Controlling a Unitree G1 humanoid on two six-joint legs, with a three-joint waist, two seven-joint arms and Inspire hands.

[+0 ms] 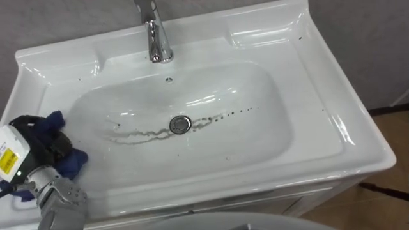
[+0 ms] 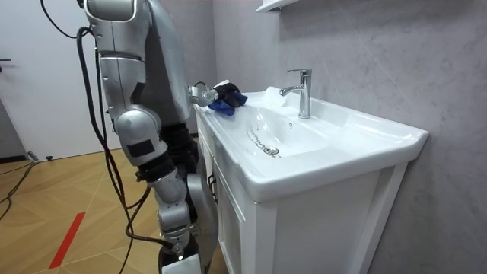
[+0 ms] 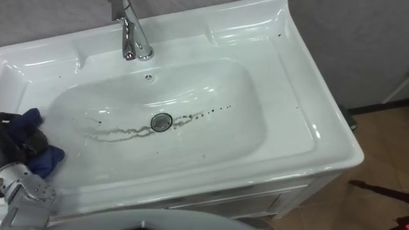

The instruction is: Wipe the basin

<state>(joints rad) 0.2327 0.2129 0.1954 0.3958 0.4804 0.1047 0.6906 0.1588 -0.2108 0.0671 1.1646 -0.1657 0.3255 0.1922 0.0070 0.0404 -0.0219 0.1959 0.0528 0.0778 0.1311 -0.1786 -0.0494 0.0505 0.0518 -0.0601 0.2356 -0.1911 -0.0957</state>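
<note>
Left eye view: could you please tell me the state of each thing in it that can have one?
White ceramic basin: dirty, dark streaks across its bottom.
Chrome tap: no water running.
Round metal drain: uncovered.
Dark blue cloth: bunched at the basin's left rim.
Left hand: closed round the cloth.

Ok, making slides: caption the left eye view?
Left hand grips blue cloth at left rim of basin; dark streaks cross the drain.

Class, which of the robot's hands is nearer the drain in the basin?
Left. The left hand, holding the blue cloth, rests on the left rim of the basin, left of the drain. The right hand seems to hang low beside the cabinet, below the basin.
</note>
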